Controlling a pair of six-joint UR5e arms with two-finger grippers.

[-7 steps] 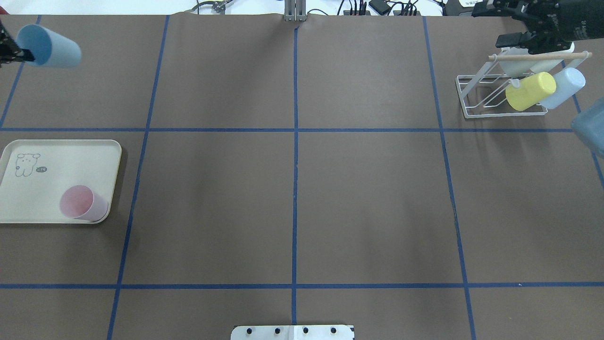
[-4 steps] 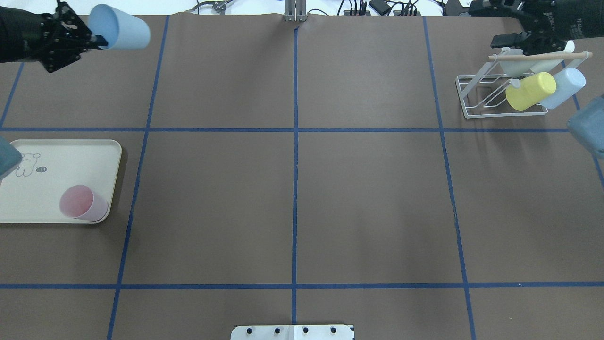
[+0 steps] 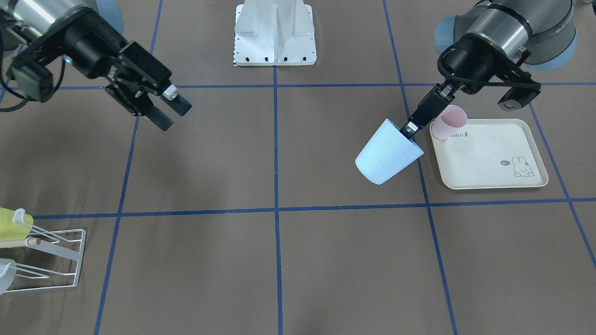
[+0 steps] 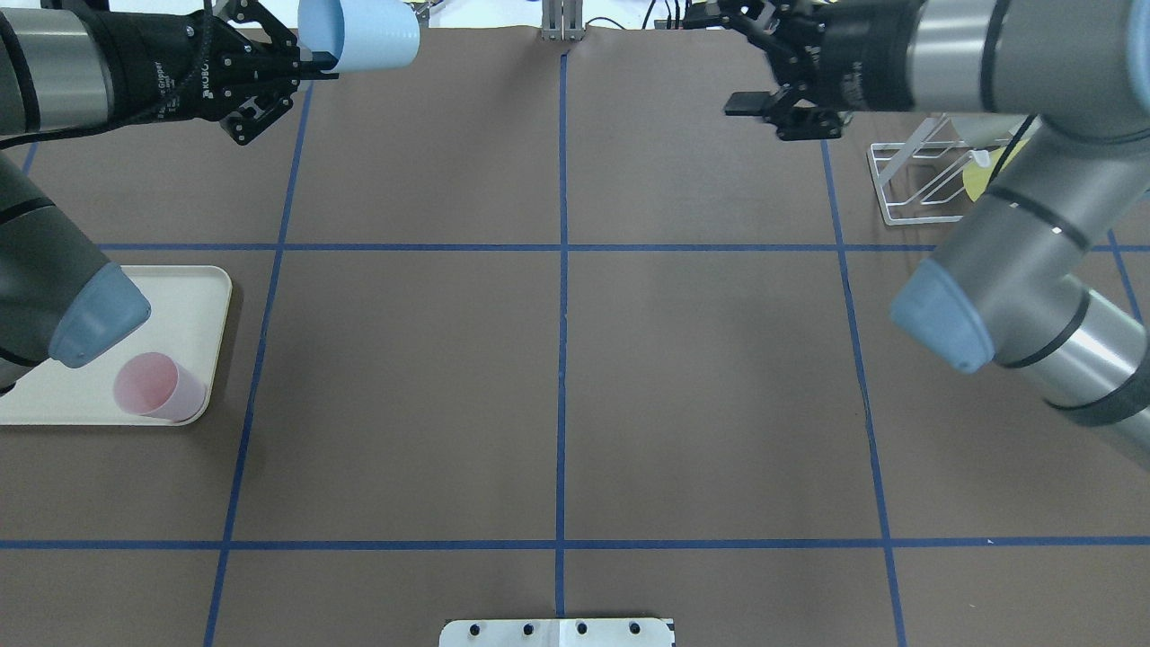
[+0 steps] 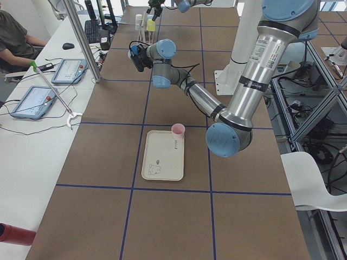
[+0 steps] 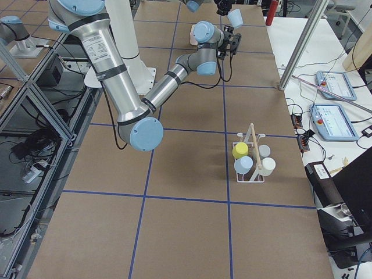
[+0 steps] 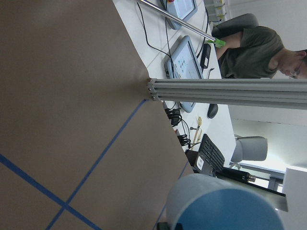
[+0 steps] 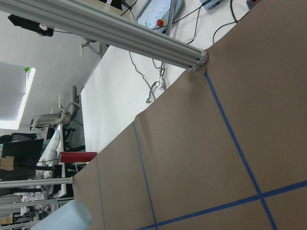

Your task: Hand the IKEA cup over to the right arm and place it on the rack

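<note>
The light-blue IKEA cup [image 3: 389, 151] is held by its rim in the left gripper [image 3: 409, 130], whose fingers are closed on the cup's edge. It is carried above the worktop [image 4: 701, 386], tipped on its side with its base pointed toward the other arm. The right gripper [image 3: 171, 115] is seen on the opposite side of the central blue line, well apart from the cup, its fingers spread wide and nothing between them.

The white wire rack [image 6: 250, 160] stands near the worktop's far right corner, beyond the right arm [image 4: 1015, 225], whose elbow covers part of it in the overhead view. A yellow cup [image 6: 240, 150], a pale blue cup [image 6: 243, 165] and two white cups [image 6: 264, 151] are already hung on its prongs under the wooden dowel [image 6: 249, 142]. On the left side a cream tray [image 3: 489, 158] printed with a rabbit is laid flat, and a pink cup [image 3: 449, 121] is stood upright in its corner nearest the robot, just beside the left gripper in the front-facing view.

The worktop is covered in brown sheet, divided into squares by blue tape. A white base plate [image 3: 274, 32] is fixed at the robot's edge. Along the far side a white bench is set with touch-screen tablets [image 5: 35, 100], cables and an aluminium post [image 7: 225, 93]; a seated operator [image 5: 13, 38] is seen there, and a red cylinder [image 5: 13, 234] is laid at the bench's end.
</note>
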